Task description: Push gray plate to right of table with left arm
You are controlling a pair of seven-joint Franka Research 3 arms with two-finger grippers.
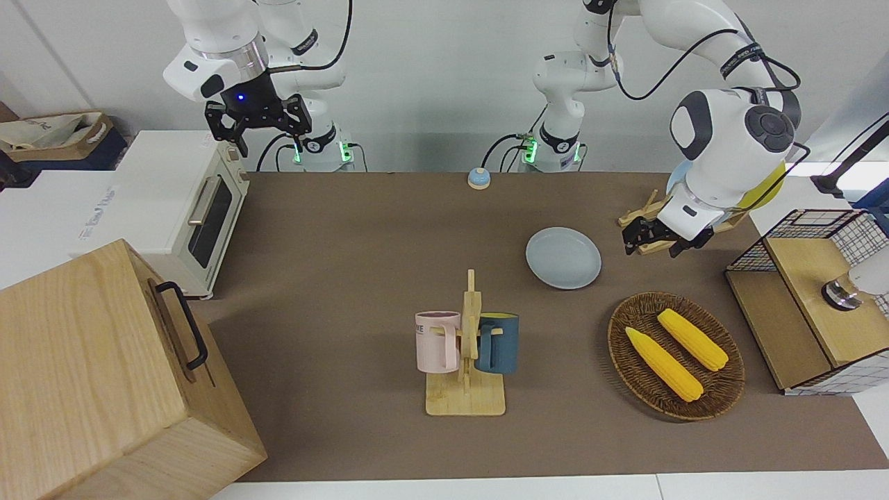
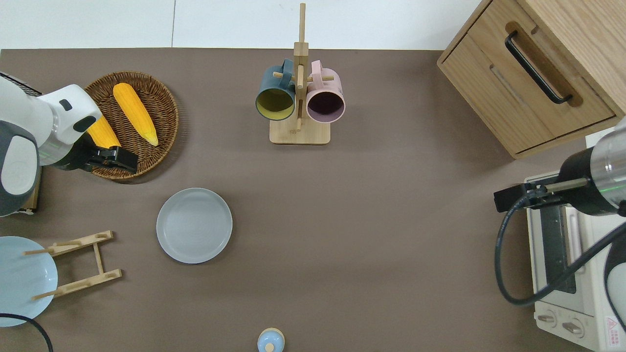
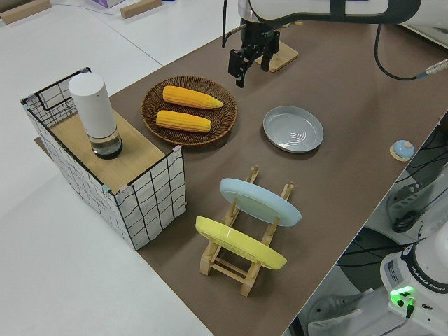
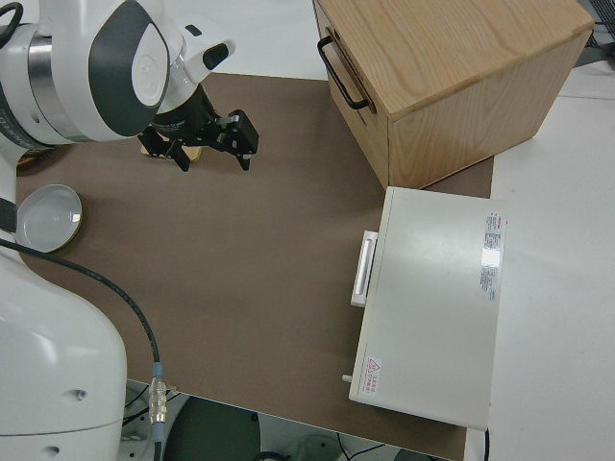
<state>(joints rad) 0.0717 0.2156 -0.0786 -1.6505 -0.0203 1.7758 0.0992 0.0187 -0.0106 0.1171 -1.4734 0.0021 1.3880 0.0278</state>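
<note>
One camera is facing the robots across the table point(image 1: 361, 292); another is looking straight down. Two raised side cameras are sharing the gray plate point(image 3: 293, 129).

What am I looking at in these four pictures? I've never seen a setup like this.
Two white robot arms work at a brown table, filmed from the front, overhead and each side. The left gripper hangs empty over the rim of a wicker basket holding two corn cobs; the right arm is parked. The gray plate it should push lies flat, untouched. Also there: a mug rack with pink and blue mugs, a toaster oven, a wooden drawer cabinet, a dish rack with blue and yellow plates, a wire crate and a small bell.
</note>
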